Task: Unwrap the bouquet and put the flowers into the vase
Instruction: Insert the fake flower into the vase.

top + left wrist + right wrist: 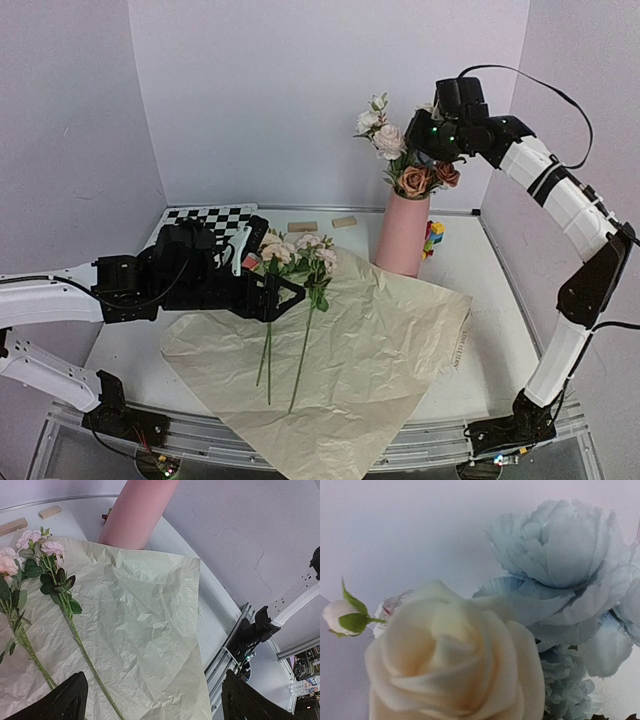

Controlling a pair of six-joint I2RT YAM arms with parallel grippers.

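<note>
The peach-tan paper (370, 350) lies unwrapped and flat on the table. Two pink-bloomed flowers (300, 255) rest on it, their stems pointing toward the near edge. My left gripper (290, 295) hovers open just left of those stems; in its wrist view the dark fingers (65, 705) straddle bare paper (150, 605) beside a stem (80, 645). The pink vase (402, 235) stands at the back right with several blooms (400, 160) in it. My right gripper (428, 140) sits among them above the vase mouth. Its camera shows only flowers, among them a cream rose (450, 655) and pale-blue blooms (560, 545), so its jaws are hidden.
A checkerboard (210, 218) lies at the back left, and two small wooden blocks (303, 227) sit along the back wall. Colourful toy blocks (433, 238) stand just right of the vase. A metal rail (300, 445) runs along the table's near edge.
</note>
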